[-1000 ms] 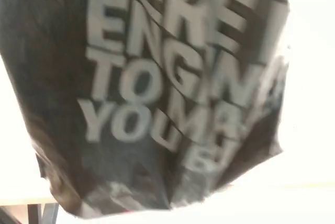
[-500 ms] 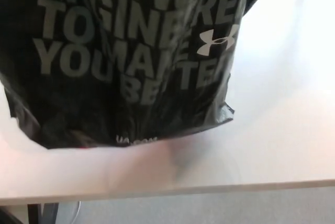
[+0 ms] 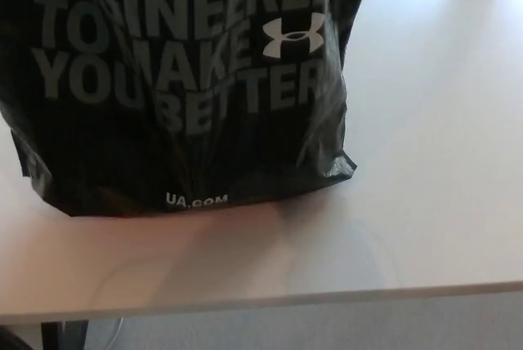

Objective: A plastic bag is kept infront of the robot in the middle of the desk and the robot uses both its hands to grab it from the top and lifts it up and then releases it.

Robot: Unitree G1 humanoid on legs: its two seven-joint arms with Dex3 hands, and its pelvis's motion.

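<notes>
- Since half a second ago the black plastic bag (image 3: pixel 180 88) has shifted left and slightly up in the picture and sharpened; its printed lettering reads clearly.
- It fills the upper left, over the white worktop (image 3: pixel 433 186).
- No hands show, so their fingers cannot be judged.

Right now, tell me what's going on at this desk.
A black plastic bag with grey lettering fills most of the head view, its bottom edge low over the white desk, near the front edge. Neither robot hand shows in the picture, so I can't say whether the bag is held or already released. Whether its bottom touches the desk isn't clear.
</notes>
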